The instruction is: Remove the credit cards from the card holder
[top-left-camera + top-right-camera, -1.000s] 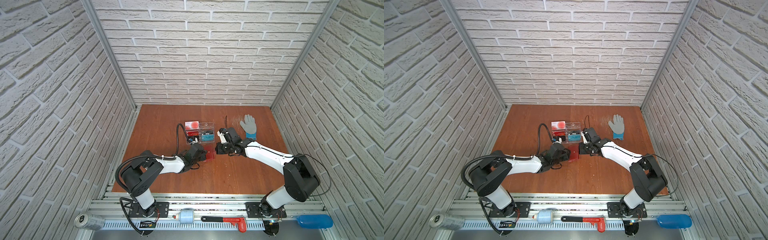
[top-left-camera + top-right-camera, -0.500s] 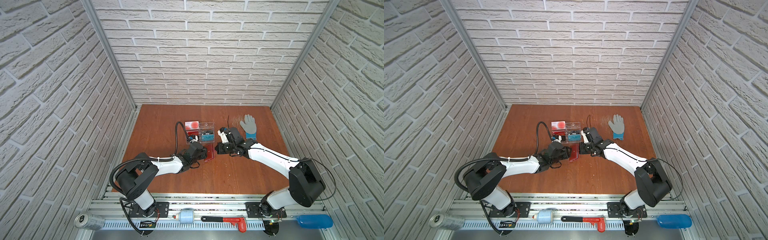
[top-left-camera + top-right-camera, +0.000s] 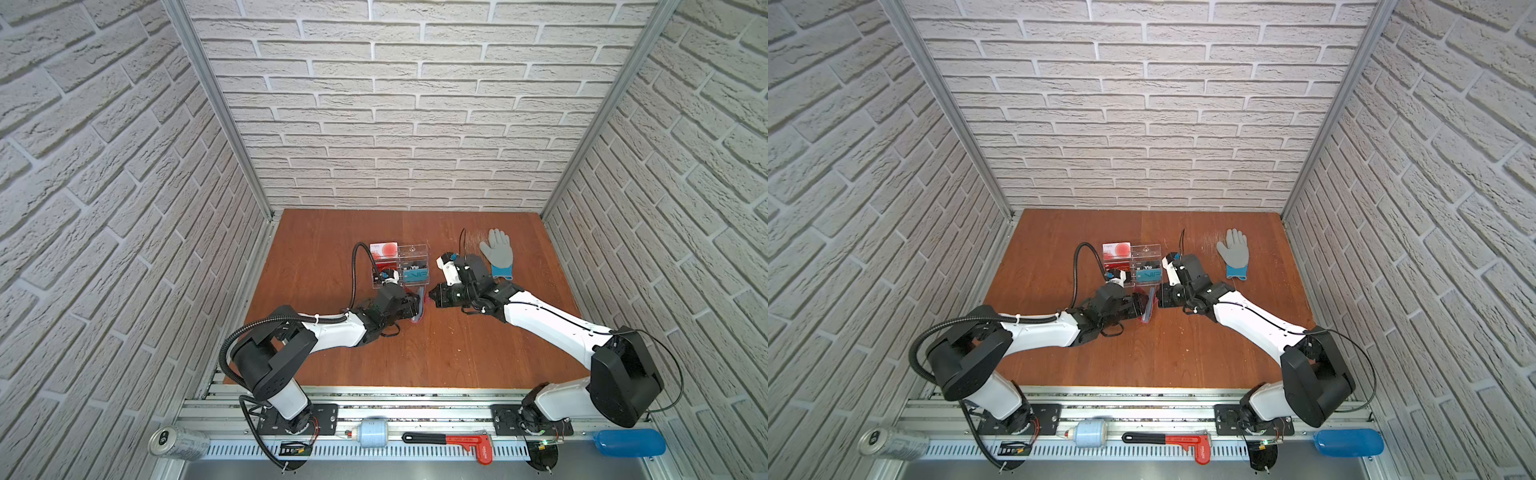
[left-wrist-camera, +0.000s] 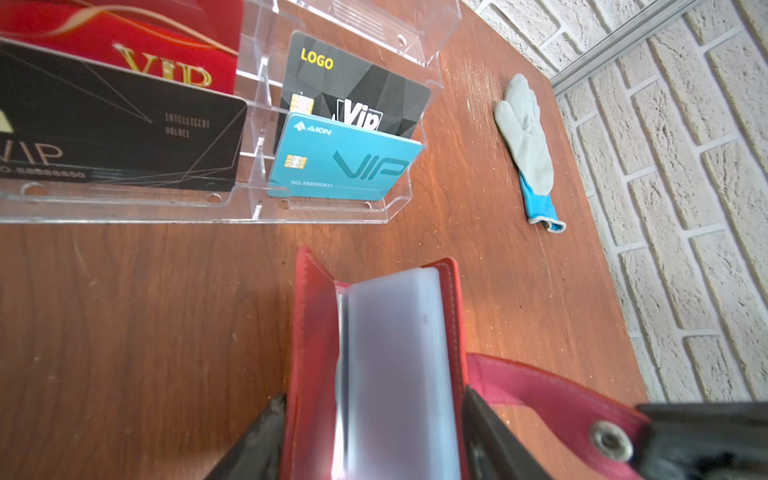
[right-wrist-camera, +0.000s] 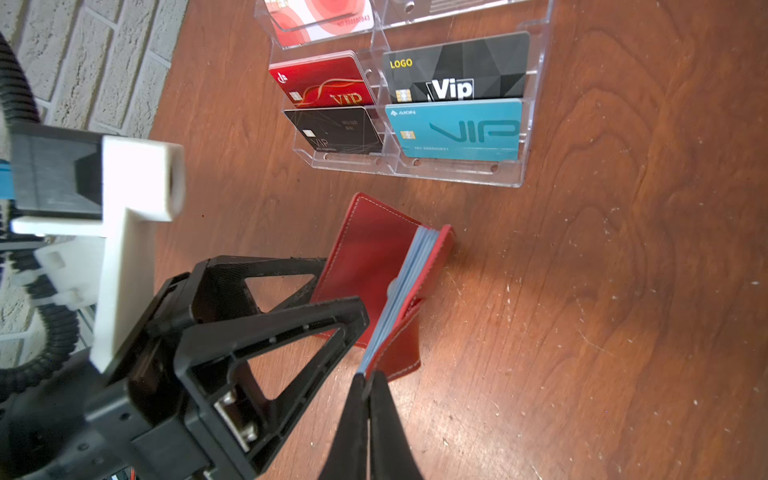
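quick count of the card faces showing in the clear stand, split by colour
Red VIP card: 1
Black cards: 2, the plain black VIP card and the black LOGO Vip card
Teal VIP card: 1
White card with red circles: 1
Total: 5 faces showing in the clear acrylic tiered stand; any cards stacked behind them are hidden.

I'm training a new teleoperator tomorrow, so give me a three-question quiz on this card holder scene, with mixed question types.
1. True or false: the card holder lies flat and snapped shut on the table.
2. What lies on the table toward its far right corner? A) grey glove B) drink can C) red wrench
3. Fill in: the right gripper has its jaws ___ at the holder's snap tab.

Key: 1 false: it stands on edge, unsnapped, between the jaws of the left gripper. 2 A. 3 shut.
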{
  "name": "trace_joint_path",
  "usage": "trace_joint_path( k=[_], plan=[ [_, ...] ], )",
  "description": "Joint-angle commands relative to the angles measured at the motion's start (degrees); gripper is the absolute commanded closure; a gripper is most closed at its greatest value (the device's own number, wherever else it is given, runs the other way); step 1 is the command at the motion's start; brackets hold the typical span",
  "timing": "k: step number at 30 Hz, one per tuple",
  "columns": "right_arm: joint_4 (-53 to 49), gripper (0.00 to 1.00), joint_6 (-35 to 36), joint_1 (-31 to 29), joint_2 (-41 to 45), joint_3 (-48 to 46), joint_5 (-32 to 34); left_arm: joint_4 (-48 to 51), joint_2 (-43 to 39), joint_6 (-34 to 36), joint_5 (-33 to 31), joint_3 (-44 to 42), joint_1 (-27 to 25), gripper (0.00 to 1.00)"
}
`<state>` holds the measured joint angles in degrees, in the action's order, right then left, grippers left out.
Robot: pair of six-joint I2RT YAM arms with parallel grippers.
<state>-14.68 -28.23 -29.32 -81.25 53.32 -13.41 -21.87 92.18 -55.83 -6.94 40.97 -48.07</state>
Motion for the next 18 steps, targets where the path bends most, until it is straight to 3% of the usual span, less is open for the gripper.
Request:
trace_joint_path(
  k=[1, 12, 18],
  plan=[
    [2.7, 0.94, 0.4, 0.32, 0.86, -0.59, -0.66, -2.52, 1.53, 1.03, 0.94, 1.08, -0.27, 0.34],
    [1.85, 0.94, 0.1, 0.32, -0.82, 0.02, 0.12, -2.75, 4.22, 0.58, 2.33, 1.99, -0.29, 0.38],
    [0.99, 0.94, 0.02, 0.36, -2.58, 0.68, 0.73, -3.25, 4.91, 0.47, 2.68, 2.06, -0.29, 0.56]
  ],
)
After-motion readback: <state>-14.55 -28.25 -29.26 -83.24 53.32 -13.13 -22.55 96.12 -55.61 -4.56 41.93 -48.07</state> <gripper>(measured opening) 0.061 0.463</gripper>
